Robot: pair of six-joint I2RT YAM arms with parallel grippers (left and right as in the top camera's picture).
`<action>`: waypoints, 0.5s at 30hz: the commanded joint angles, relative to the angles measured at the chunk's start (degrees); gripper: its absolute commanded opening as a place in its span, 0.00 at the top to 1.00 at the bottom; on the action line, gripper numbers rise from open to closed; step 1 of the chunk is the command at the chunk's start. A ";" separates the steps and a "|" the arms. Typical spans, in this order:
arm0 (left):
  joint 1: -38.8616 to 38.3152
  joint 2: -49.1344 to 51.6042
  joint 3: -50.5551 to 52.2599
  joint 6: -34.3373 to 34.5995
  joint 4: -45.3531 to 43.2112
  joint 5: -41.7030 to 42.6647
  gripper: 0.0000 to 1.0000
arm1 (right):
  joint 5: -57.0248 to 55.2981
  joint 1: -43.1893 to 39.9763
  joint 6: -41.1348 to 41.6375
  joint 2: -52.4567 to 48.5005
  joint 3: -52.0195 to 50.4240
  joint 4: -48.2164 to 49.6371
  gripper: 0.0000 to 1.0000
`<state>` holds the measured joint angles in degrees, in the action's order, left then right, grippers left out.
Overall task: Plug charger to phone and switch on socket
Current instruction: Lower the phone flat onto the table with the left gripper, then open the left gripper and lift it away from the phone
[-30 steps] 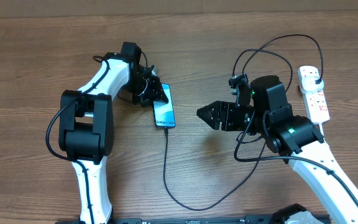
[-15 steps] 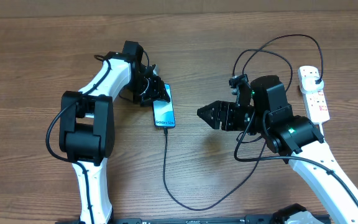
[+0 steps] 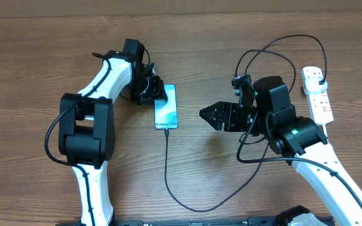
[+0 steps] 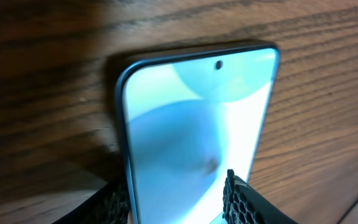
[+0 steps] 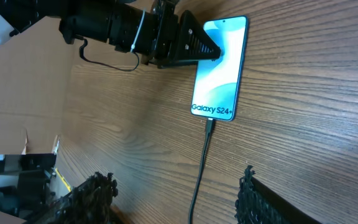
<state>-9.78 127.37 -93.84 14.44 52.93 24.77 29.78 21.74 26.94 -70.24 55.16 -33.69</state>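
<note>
The phone (image 3: 167, 108) lies flat on the table with its turquoise screen up, and it also shows in the right wrist view (image 5: 219, 68). The black charger cable (image 3: 167, 163) runs from the phone's bottom edge, loops right and reaches a black plug in the white socket strip (image 3: 319, 100). Its tip (image 5: 211, 124) sits at the phone's port. My left gripper (image 3: 152, 91) is open at the phone's top left. In the left wrist view its fingers (image 4: 179, 202) sit on either side of the phone (image 4: 197, 118). My right gripper (image 3: 210, 115) is open and empty, right of the phone. In the right wrist view the cable (image 5: 173, 199) shows between its fingertips.
The socket's white cord (image 3: 327, 129) runs down behind my right arm. Black cable loops (image 3: 281, 47) lie at the back right. The wooden table's far edge (image 3: 181, 12) meets a cardboard wall.
The phone has turned from slightly tilted to straight. My left gripper has shifted slightly left, still over the phone's top left corner. The right arm has not moved.
</note>
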 commanded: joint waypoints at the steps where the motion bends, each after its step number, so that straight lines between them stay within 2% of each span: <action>1: 0.02 1.97 1.07 -1.11 -0.02 -9.49 0.48 | -0.42 -0.33 -0.48 0.68 1.05 0.15 0.34; 11: 0.13 1.97 0.98 -1.11 -0.04 -13.79 0.46 | -0.42 -0.33 -0.48 0.68 1.05 0.11 0.34; 15: 1.18 1.95 -1.90 -1.09 3.02 -13.68 0.44 | -0.57 -0.33 -2.03 0.70 1.05 -0.11 0.34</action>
<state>-9.87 126.87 -94.91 14.44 54.15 16.97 29.74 21.74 26.59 -70.24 55.16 -33.69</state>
